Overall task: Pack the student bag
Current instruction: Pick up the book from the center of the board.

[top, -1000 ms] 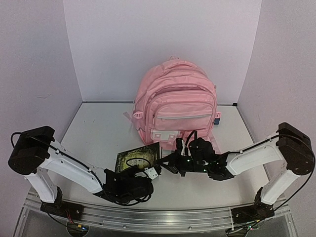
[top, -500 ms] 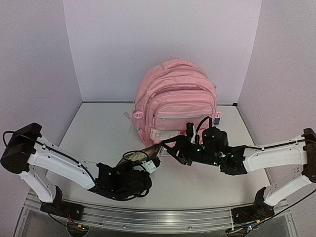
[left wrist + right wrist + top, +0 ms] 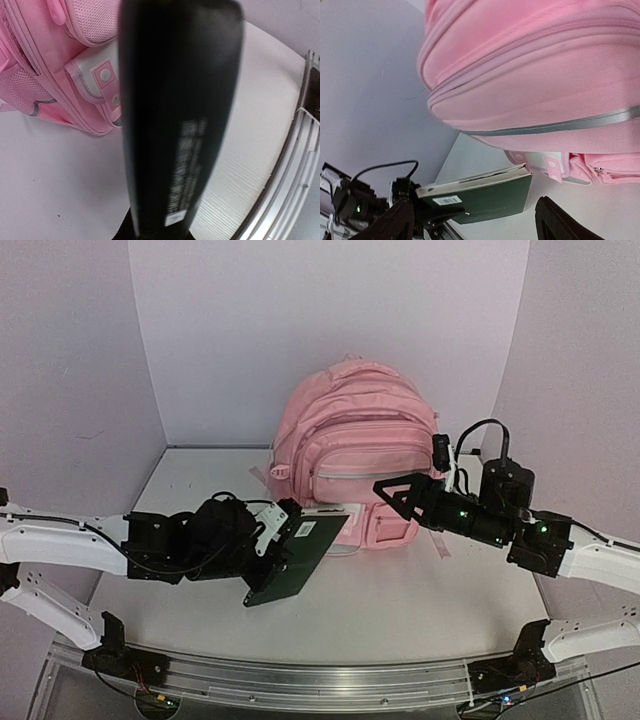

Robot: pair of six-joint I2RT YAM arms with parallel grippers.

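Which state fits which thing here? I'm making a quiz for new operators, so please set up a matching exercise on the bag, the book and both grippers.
Things:
1. bag
2. book
3. left gripper
4. right gripper

States:
A. open, holding nothing
B. dark green, tilted in front of the bag
C. shut on the book
D. pink, standing upright

Pairs: 1-D, 2-B, 3-C, 4-A
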